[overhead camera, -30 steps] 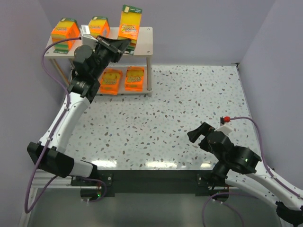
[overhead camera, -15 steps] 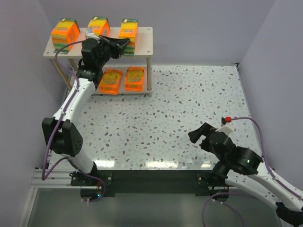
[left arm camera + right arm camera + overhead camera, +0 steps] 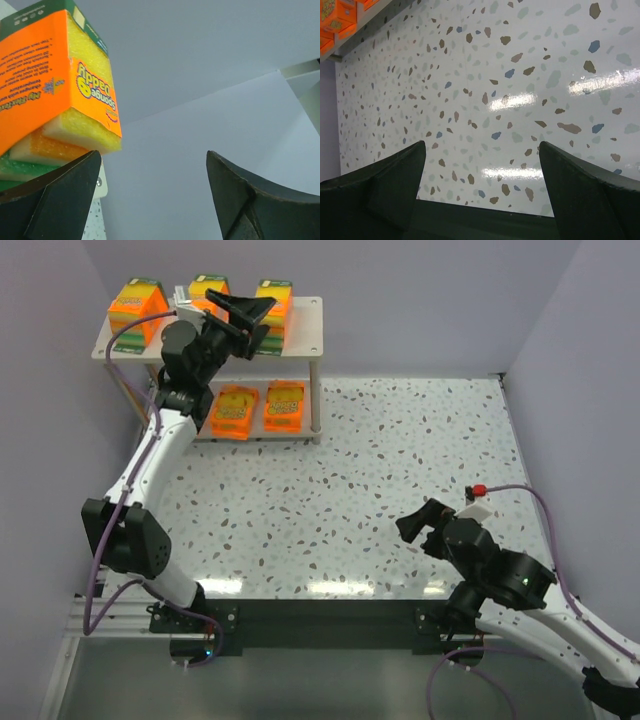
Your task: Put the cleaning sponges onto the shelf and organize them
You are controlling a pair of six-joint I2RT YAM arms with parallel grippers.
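The right block pack [image 3: 277, 295] stands on the top board of the shelf [image 3: 305, 335], which sits at the far left corner of the counter [image 3: 400, 450]. The middle block pack [image 3: 208, 287] and the left block pack [image 3: 137, 305] share that board. On the lower board, the left flat pack [image 3: 232, 410] and the right flat pack [image 3: 284, 405] lie side by side.

The left hand [image 3: 258, 320] hovers over the top board by the right block pack, its fingers spread wide with nothing between them. In the wrist view that pack [image 3: 60, 85] sits just past one fingertip [image 3: 60, 195], outside the gap. Whether they touch cannot be told.

The right hand [image 3: 420, 523] hangs near the counter's near right corner, spread and empty, well apart from the shelf.
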